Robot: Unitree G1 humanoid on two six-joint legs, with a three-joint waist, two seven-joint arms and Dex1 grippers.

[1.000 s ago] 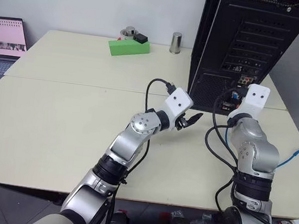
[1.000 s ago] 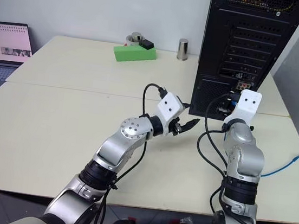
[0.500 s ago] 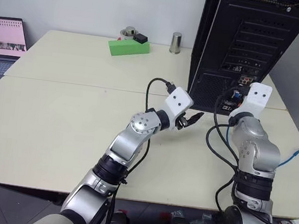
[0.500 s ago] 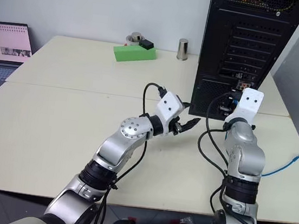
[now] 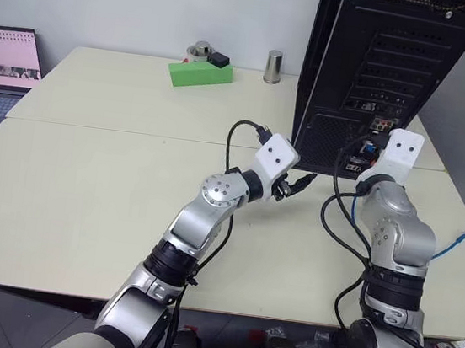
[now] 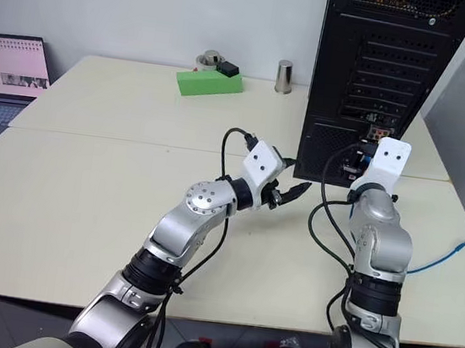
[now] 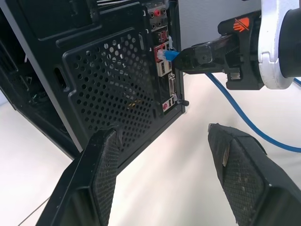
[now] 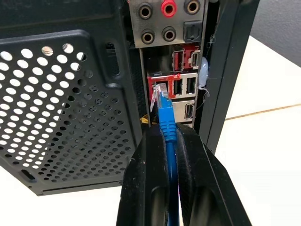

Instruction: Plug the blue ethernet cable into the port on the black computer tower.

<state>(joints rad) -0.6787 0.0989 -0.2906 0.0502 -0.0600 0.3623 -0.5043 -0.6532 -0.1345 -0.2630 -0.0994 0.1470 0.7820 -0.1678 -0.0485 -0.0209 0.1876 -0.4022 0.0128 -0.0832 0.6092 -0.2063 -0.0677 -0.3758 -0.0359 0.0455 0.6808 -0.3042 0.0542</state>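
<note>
The black computer tower (image 5: 373, 64) stands on the table at the right, its rear panel facing me. My right gripper (image 8: 167, 134) is shut on the blue ethernet cable (image 8: 165, 115) just behind its plug. The clear plug tip sits at a port in the red-framed block beside the mesh vent (image 7: 117, 80); I cannot tell whether it is seated. The cable trails back past my right arm, and its free end (image 5: 460, 238) lies on the table at the right. My left gripper (image 5: 303, 183) hangs open and empty, left of the right one, pointing at the tower's lower rear.
A laptop (image 5: 4, 61) sits at the far left edge. A green box (image 5: 200, 73) and a metal cup (image 5: 273, 66) stand at the back of the cream table (image 5: 86, 190). Black robot cables (image 5: 333, 216) loop beside my right arm.
</note>
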